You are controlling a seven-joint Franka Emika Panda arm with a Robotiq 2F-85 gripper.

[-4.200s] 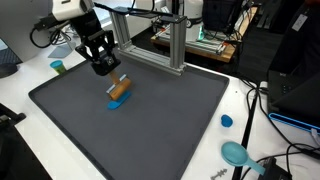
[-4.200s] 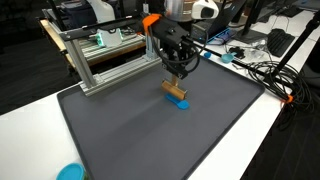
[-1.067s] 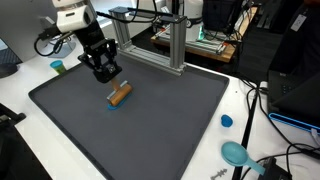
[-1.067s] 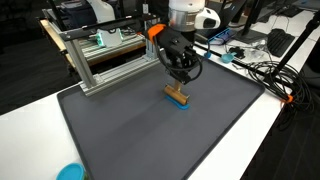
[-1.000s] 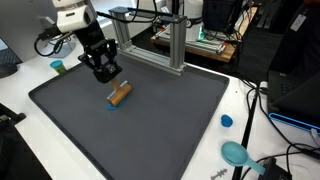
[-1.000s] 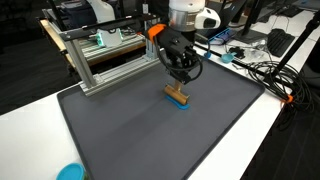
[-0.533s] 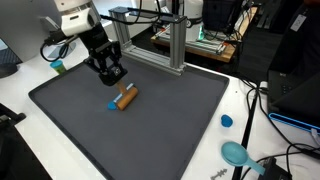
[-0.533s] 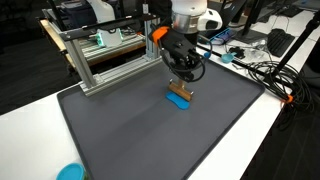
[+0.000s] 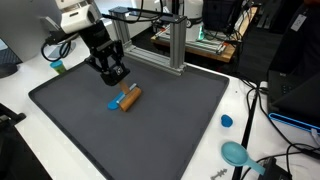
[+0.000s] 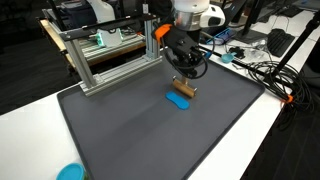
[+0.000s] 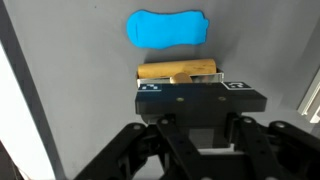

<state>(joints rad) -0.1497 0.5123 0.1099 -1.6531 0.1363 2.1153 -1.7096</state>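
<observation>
The black claw [image 9: 115,76] hangs low over the dark grey mat [image 9: 165,130] that covers most of the white bench [image 9: 240,98]. Its tips are just above and beside a short light-brown wooden roller [image 9: 129,97]. In the wrist view the claw [image 11: 200,100] fills the lower half of the picture and the wooden roller [image 11: 178,71] lies crosswise right against its front edge.

I cannot tell how wide the claw stands, because its dark body hides the tips in every view. The roller is gripped in it.

Just beyond the roller lies a flat blue peanut-shaped piece [image 11: 168,28], flat on the mat, with a thin strip of mat between the two. In both exterior views the blue piece [image 10: 179,100] and the roller [image 10: 186,91] sit side by side near the mat's far half, below the claw [image 10: 184,75].

Behind them stands an aluminium frame of bars [image 10: 100,55]. Off the mat, well apart, are a small round blue cap [image 9: 227,121] and a teal scoop-like dish [image 9: 236,152].
</observation>
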